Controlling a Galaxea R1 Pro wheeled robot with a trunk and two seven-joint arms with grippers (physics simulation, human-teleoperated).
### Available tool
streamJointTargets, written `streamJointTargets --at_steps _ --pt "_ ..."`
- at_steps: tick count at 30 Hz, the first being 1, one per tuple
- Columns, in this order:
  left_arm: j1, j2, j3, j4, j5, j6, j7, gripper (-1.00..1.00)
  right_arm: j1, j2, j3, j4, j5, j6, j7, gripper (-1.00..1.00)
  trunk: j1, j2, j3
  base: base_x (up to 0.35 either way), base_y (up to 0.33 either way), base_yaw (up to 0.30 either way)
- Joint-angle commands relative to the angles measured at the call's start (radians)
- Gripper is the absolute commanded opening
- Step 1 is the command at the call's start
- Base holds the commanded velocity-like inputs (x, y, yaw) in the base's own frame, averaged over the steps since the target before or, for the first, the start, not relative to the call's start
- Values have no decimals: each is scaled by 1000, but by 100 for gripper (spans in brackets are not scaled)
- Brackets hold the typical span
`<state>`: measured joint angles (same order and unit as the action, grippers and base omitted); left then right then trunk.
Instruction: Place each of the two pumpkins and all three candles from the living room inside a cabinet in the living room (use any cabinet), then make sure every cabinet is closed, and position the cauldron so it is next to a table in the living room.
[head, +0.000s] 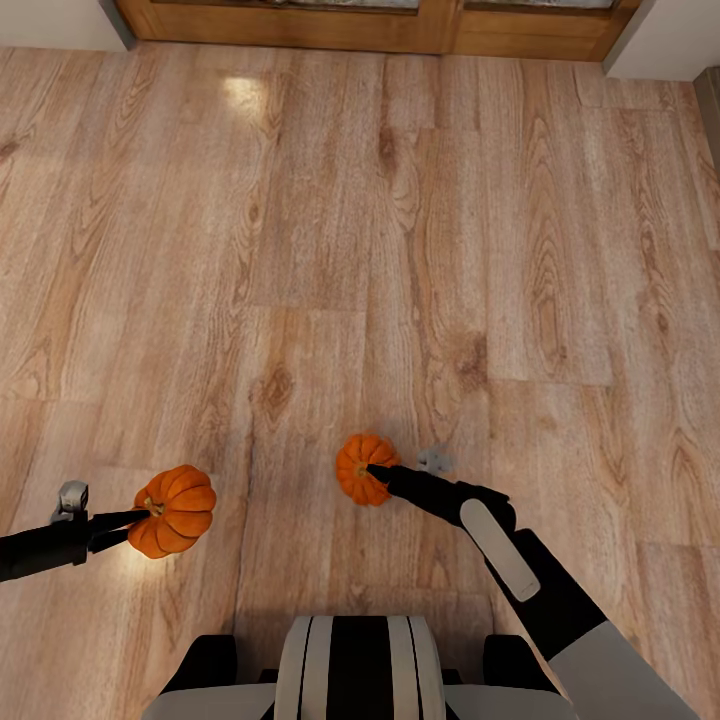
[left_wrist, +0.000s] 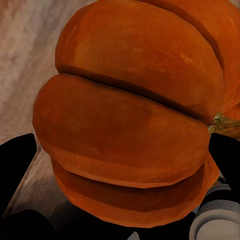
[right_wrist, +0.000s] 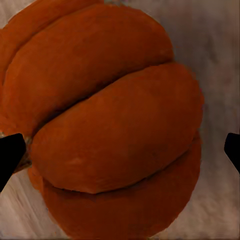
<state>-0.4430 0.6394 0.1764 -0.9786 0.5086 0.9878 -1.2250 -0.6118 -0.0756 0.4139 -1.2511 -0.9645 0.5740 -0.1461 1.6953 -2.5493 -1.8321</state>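
Head view: we see our left pincer (head: 140, 516) clamped on a bright-orange ribbed round pumpkin (head: 178, 510), held above the pale wood-plank floor (head: 330, 250); our right pincer (head: 378, 470) is open around a second, smaller-looking orange ribbed pumpkin (head: 360, 468) near centre. A brown wooden door frame (head: 380, 28) runs along the far edge.
Left wrist view: the first pumpkin (left_wrist: 130, 120) sits between our black fingers (left_wrist: 15, 165), pressed close.
Right wrist view: the second pumpkin (right_wrist: 107, 125) sits between black fingertips (right_wrist: 10, 155), over floor.

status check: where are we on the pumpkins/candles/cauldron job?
Done: one pumpkin picked up. In hand: left gripper holds one pumpkin, right gripper is open around the other pumpkin, not yet holding it. Left: stow both plus three candles, close cabinets, place cauldron by table.
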Motion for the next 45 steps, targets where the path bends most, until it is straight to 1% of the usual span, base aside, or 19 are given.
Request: streamJointTargets --at_steps 1,33,34,37,45 --pt "0 0 0 0 2 6 -1 -100 0 -1 5 18 7 4 -10 100 0 0 -1 0 0 0" --pt "0 0 0 0 2 6 -1 -100 0 -1 11 18 10 3 -9 100 0 0 -1 0 15 0" --pt "0 0 0 0 2 6 -1 -100 0 -1 11 18 14 3 -9 -100 0 0 -1 0 1 0" --pt "0 0 0 0 2 6 -1 -100 0 -1 10 18 23 3 -9 -100 0 0 -1 0 0 0" --pt "0 0 0 0 2 6 -1 -100 0 -1 10 18 27 3 -9 -100 0 0 -1 0 0 0"
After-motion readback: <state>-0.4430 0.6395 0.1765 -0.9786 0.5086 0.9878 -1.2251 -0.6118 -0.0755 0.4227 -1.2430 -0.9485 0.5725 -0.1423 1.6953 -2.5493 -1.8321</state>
